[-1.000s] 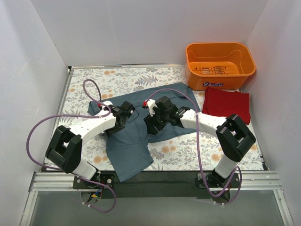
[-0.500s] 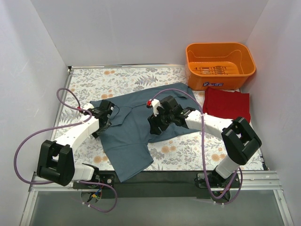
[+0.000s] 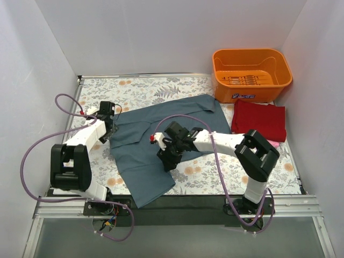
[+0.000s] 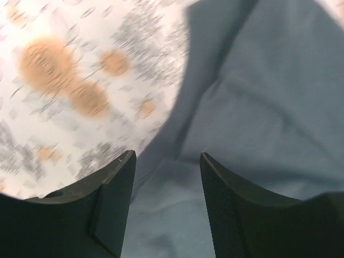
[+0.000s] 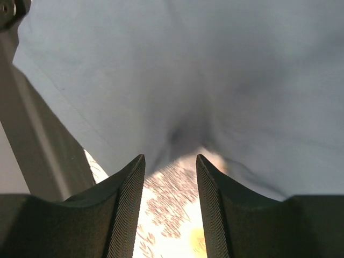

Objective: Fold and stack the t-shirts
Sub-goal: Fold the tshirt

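"Fingers [image 4: 110, 209] spread on both sides?"

"Yes. My left gripper [image 4: 166, 156] hangs parted over the blue-grey shirt [image 3: 142, 174] at its left edge. My right gripper [image 5: 170, 157] is parted at its near-right edge, with the floral table [image 3: 145, 88] showing between."

"What's around?"

"An orange plastic basket [image 3: 252, 52] far right, a folded red shirt [image 3: 258, 121] just nearer. A purple cable [image 3: 185, 115] arcs over the cloth."

"How does it lie?"

"Flat, soft, creased, slanting from the near edge toward the basket."
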